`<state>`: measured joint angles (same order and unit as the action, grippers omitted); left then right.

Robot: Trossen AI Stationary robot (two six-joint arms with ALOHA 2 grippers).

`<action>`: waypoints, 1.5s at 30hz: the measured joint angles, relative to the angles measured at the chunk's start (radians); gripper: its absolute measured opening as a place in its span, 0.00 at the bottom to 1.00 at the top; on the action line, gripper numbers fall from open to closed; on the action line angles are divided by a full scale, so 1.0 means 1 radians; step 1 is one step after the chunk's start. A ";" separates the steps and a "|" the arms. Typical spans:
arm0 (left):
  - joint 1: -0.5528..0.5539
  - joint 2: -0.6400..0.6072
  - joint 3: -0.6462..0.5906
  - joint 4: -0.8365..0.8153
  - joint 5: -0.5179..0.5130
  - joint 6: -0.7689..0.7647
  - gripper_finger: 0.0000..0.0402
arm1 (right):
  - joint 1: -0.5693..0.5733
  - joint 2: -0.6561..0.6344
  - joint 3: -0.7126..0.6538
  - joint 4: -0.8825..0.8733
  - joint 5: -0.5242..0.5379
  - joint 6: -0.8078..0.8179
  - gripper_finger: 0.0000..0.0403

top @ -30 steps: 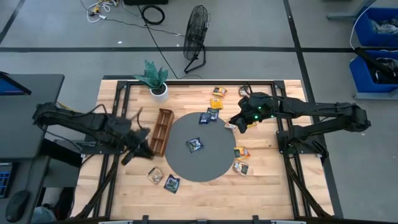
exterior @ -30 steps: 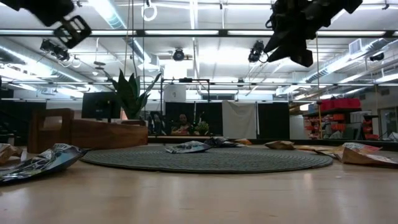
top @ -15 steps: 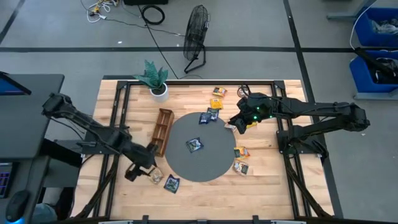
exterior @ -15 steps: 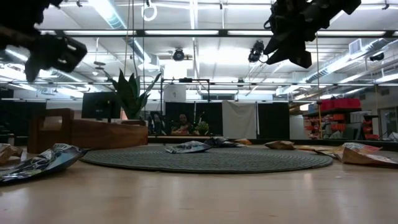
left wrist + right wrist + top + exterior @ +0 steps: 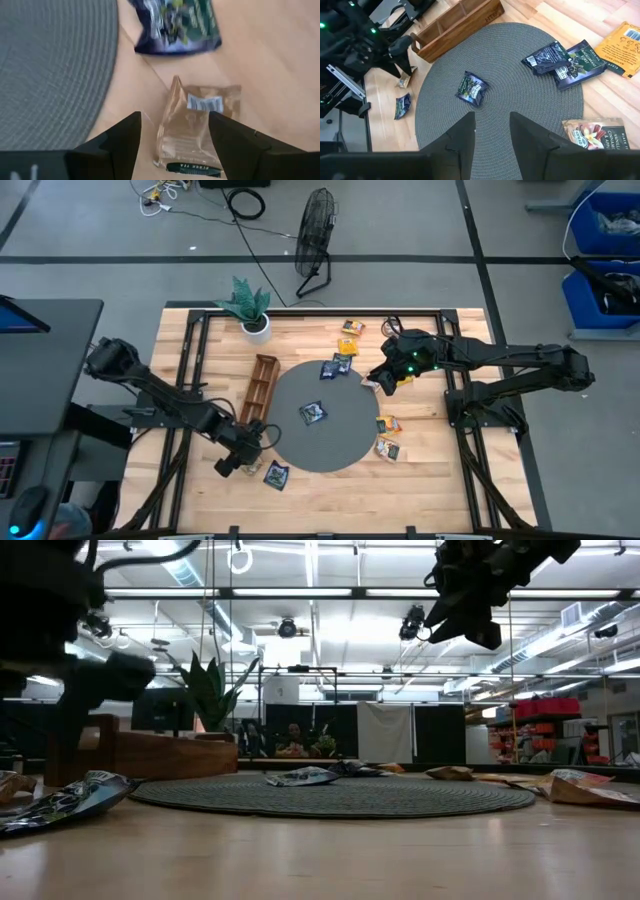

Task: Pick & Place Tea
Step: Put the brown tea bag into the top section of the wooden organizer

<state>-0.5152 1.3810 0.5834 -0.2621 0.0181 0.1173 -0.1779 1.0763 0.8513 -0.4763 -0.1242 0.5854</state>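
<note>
- Two arms over the table; only the left gripper [image 5: 238, 457] is at work, low beside the round mat's [image 5: 330, 442] near-left edge. The right gripper [image 5: 383, 375] hangs above the mat's far-right edge.
- Left fingers [image 5: 120, 140] stand spread, nothing between them, straddling a pale tan sachet [image 5: 197, 125] that lies flat on bare wood just off the mat's rim.
- Dark blue sachet [image 5: 175, 25] lies just right of the tan one, near it but apart, also off the mat.
- Right fingers [image 5: 457, 135] also parted and empty.
- Other tea: one dark sachet [image 5: 313, 413] near the mat's middle; a pair of dark ones [image 5: 337, 367] overlapping at the mat's far edge; two yellow-orange sachets [image 5: 350, 328] beyond those on the wood; two more [image 5: 388, 436] off the mat's right side.
- Wooden tray [image 5: 261, 390] lies just left of the mat, its compartments apparently empty; potted plant [image 5: 246, 305] beyond it.
- Handling, my guess: the tan sachet looks light, thin and crinkly, with a slick film wrapper. It would likely slide or buckle if nudged sideways.
- Best hold seems to be across its short width, over the puffed middle, fingers coming straight down to the wood before closing.
</note>
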 joint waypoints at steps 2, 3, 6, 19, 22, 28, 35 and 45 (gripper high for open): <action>-0.001 0.025 0.000 0.000 0.001 0.000 0.58 | 0.003 0.000 0.000 0.001 0.000 0.000 0.32; -0.005 0.037 0.000 0.001 0.003 0.000 0.58 | 0.004 0.000 0.000 0.000 0.000 0.000 0.32; -0.006 0.066 0.002 0.014 0.002 0.001 0.58 | 0.006 0.000 0.000 0.000 0.000 0.000 0.32; -0.006 0.086 0.039 -0.004 0.021 0.000 0.38 | 0.006 0.000 0.000 -0.005 0.000 0.000 0.32; -0.006 0.086 0.060 -0.007 0.026 -0.002 0.27 | 0.006 0.000 -0.001 -0.006 0.001 0.000 0.32; -0.023 0.086 0.081 -0.031 0.026 -0.002 0.04 | 0.006 0.000 -0.001 -0.006 0.003 0.000 0.32; -0.064 0.085 0.117 -0.126 0.023 -0.015 0.01 | 0.006 0.000 -0.001 -0.018 0.003 0.000 0.32; -0.079 0.085 0.318 -0.566 -0.147 0.022 0.00 | 0.006 0.000 -0.001 -0.021 0.003 -0.018 0.32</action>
<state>-0.5938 1.4658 0.9016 -0.8278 -0.1287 0.1391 -0.1719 1.0763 0.8505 -0.4973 -0.1207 0.5673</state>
